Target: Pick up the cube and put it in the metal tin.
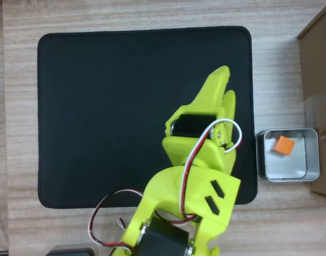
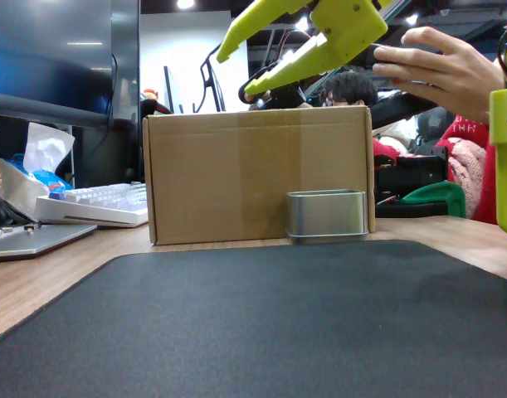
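The orange cube [image 1: 284,144] lies inside the metal tin [image 1: 311,160], beside the black mat [image 1: 109,117]. The gripper [image 2: 233,66] hangs above the mat, jaws spread, empty.

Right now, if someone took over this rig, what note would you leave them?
Tool: slightly open, holding nothing, raised above the black mat, off to the side of the tin.
Cube: lying inside the tin, near its upper half in the overhead view.
Tin: on the table just off the mat's right edge, in front of the cardboard box.
Done: pick and drop.
Left: nothing for the cube; probably just park the arm.
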You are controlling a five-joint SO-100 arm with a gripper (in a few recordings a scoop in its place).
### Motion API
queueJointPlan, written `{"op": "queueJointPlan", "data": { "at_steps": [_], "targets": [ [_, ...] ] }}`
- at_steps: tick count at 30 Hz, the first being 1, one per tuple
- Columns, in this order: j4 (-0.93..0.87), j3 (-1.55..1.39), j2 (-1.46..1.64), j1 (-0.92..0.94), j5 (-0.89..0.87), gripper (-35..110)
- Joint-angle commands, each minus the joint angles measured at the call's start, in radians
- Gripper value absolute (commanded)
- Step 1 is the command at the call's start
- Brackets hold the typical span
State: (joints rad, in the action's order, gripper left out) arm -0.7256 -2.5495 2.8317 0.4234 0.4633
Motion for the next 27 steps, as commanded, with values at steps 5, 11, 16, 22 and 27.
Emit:
{"op": "queueJointPlan", "data": {
  "at_steps": [5, 11, 16, 22, 27],
  "targets": [
    [-0.023, -0.089, 0.123, -0.196, -0.160, 14],
    [-0.021, -0.244, 0.291, -0.313, -0.238, 12],
    [-0.025, -0.348, 0.396, -0.362, -0.250, 7],
    [-0.002, -0.453, 0.503, -0.373, -0.318, 0],
    [0.002, -0.518, 0.532, -0.357, -0.336, 0]
  ]
}}
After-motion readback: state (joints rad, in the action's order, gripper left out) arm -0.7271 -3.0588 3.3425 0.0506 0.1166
